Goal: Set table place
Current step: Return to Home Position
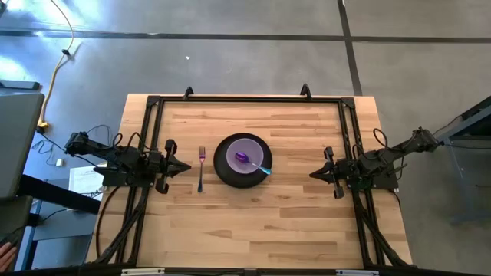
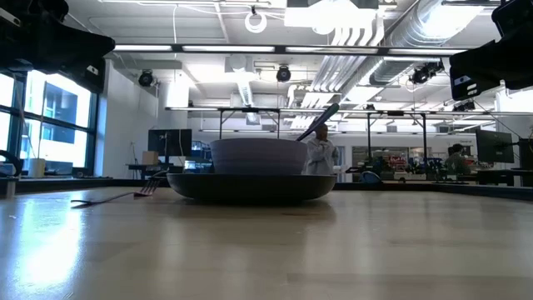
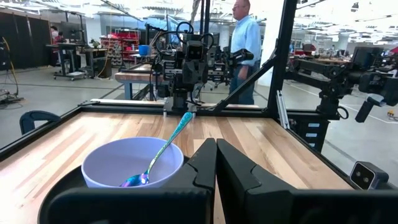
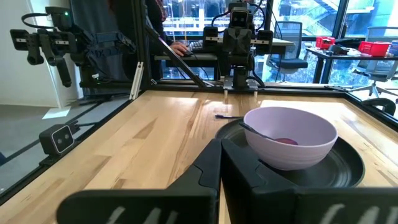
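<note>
1. High view: round dark grey plate (image 1: 219, 163) on light plank table (image 1: 261, 230) carries smooth lavender bowl (image 1: 252, 149) holding teal-handled spoon (image 1: 254, 162).
2. Slim purple-handled fork (image 1: 202, 169) lies beside plate, toward left gripper (image 1: 181, 166).
3. Right gripper (image 1: 313, 175) sits opposite; both pincers pressed together.

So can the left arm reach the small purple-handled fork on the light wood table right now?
Probably yes. The fork lies just ahead of the left gripper with nothing between them, and the dark grey round plate sits beyond it. Its shut fingers must open first.
</note>
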